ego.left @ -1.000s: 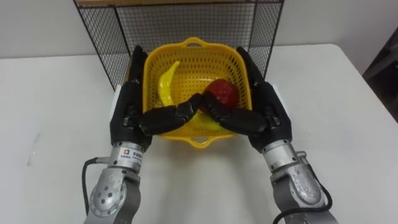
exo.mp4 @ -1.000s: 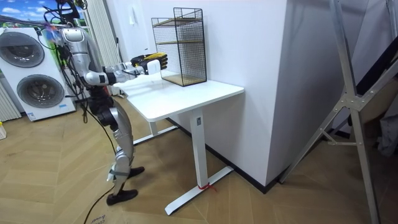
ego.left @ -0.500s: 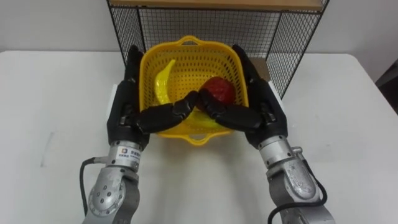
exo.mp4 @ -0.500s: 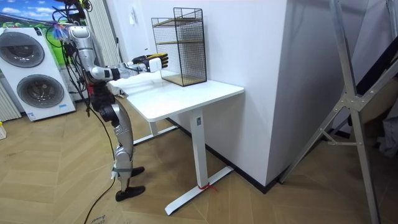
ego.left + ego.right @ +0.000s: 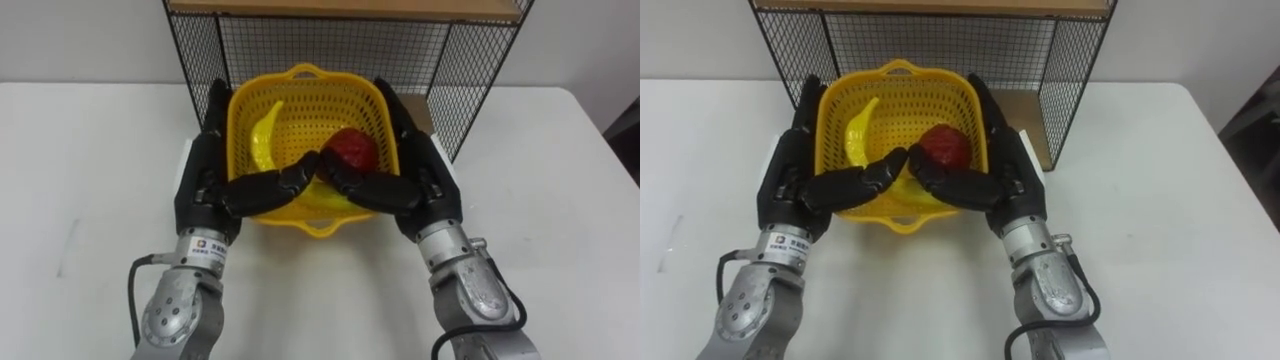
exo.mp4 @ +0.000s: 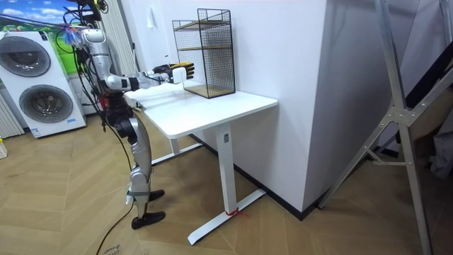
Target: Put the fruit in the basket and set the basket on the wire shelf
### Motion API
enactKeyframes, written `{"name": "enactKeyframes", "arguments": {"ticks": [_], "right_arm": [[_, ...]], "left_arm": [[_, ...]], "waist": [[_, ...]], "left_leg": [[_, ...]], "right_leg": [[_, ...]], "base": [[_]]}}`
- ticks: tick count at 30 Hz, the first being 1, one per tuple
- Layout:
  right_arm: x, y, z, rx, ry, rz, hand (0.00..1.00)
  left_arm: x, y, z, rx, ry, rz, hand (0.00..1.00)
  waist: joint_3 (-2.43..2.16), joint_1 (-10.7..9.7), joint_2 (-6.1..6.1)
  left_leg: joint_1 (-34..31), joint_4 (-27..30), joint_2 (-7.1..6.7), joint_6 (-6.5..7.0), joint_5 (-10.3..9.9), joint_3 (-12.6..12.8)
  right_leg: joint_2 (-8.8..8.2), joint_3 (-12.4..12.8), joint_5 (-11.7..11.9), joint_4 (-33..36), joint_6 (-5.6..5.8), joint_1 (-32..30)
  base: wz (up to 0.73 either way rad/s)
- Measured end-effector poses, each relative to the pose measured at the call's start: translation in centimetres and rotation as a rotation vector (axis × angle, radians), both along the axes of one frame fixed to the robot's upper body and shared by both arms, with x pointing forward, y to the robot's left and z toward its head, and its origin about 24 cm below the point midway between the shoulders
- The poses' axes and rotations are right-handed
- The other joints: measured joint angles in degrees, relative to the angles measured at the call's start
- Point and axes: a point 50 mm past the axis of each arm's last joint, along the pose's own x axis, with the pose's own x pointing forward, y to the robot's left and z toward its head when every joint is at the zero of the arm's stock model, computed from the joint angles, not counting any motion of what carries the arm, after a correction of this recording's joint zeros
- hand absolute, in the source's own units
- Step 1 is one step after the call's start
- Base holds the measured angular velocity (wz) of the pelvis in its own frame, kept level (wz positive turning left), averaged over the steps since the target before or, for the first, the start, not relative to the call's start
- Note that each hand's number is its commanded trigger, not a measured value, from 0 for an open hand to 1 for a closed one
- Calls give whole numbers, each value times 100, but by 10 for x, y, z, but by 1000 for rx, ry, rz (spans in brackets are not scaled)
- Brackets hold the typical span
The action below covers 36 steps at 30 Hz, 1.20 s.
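Note:
A yellow plastic basket (image 5: 305, 73) is held between my two hands in front of the black wire shelf (image 5: 455, 60). Inside it lie a yellow banana (image 5: 265, 135) and a dark red fruit (image 5: 352, 148). My left hand (image 5: 205, 180) lies flat along the basket's left wall, and my right hand (image 5: 425, 180) along its right wall. The fingers are straight and both thumbs reach across the near rim. The basket's far handle is at the shelf's lower opening. In the room view I stand at the white table's (image 6: 212, 106) end, arms stretched toward the shelf (image 6: 205, 49).
The shelf stands at the back of the white table (image 5: 80, 200), against the wall, with a wooden board (image 5: 340, 8) above its lower bay. The table edge runs close on the right. Washing machines (image 6: 35, 78) stand behind me in the room view.
I have straightened up and come closer to the table. The basket, still between both hands, has come nearer to the shelf's lower opening.

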Motion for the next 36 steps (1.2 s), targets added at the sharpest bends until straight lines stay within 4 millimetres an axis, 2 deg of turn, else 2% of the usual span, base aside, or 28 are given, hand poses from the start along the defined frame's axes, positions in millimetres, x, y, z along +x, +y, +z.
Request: {"name": "enactKeyframes", "arguments": {"ticks": [10, 18, 23, 30, 36], "right_arm": [[11, 2, 11, 3, -29, -46, 0], [19, 0, 2, -14, 23, -82, 0], [28, 1, 4, -18, 39, -101, 0], [49, 6, 7, -35, 81, -153, 0], [62, 2, 16, -35, 92, -197, 0]], "left_arm": [[14, -6, 10, 6, -26, -17, 0], [24, -7, 9, 66, 0, -9, 0], [29, -9, 8, 63, 26, -14, 0], [55, -18, 9, 50, 73, 4, 0], [69, -22, 12, -9, 119, 23, 0]], "waist": [[20, -96, 54], [23, -144, 122], [23, -144, 124], [47, -128, 148], [57, -123, 131]], "left_leg": [[74, -111, 6, -10, 8, 15], [122, -168, 7, -25, 21, 56], [191, -330, -8, -37, 85, 98], [426, -440, -17, -55, 103, 128], [473, -441, -11, -56, 103, 156]], "right_leg": [[17, 13, 45, -84, -5, 70], [18, 26, 59, -177, -11, 103], [2, 47, 59, -210, -11, 98], [-5, 52, 60, -276, -13, 285], [-5, 72, 60, -268, -13, 311]], "base": [[0], [-1], [-4], [-1], [-2]]}}
